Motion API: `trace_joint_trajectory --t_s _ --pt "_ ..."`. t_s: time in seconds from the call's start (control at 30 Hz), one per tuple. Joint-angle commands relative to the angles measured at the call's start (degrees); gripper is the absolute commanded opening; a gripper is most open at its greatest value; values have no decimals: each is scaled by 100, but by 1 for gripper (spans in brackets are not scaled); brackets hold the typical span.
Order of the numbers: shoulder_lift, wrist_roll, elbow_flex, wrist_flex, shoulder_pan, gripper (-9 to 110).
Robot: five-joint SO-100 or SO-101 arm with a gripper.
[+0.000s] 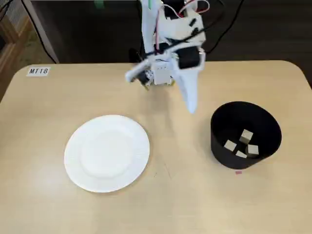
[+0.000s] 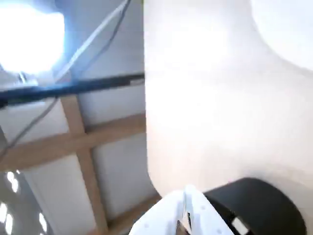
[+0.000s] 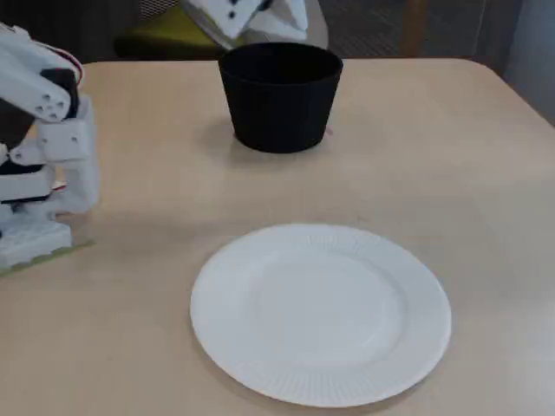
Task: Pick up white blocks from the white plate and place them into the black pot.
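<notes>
The plate point(image 1: 107, 153) is seen bare near the front-left edge, four blocks point(image 1: 241, 144) lie in the pot point(image 1: 246, 135) at right, judged light, stiff, best pinched across flat faces; the gripper point(image 1: 191, 105) is closed, empty.

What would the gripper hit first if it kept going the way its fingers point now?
Probably bare table just beside the black pot: the shut gripper points more sideways than down, short of the rim. Depth is unclear, so it might clip the pot's wall instead.

High front camera, low side camera, tilted wrist camera; black pot point(image 1: 246, 135) in all.
</notes>
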Motion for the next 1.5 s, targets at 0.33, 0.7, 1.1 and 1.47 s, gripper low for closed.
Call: trace_joint_trajectory --t_s 0.33,0.7,1.1,1.47 --pt "3858 88 4649 -158 -202 -2" --pt "3858 -62 5054 -264 -281 -2" --pt "3858 0 5054 -255 -220 -2" --pt "3858 0 5054 -255 -220 -2"
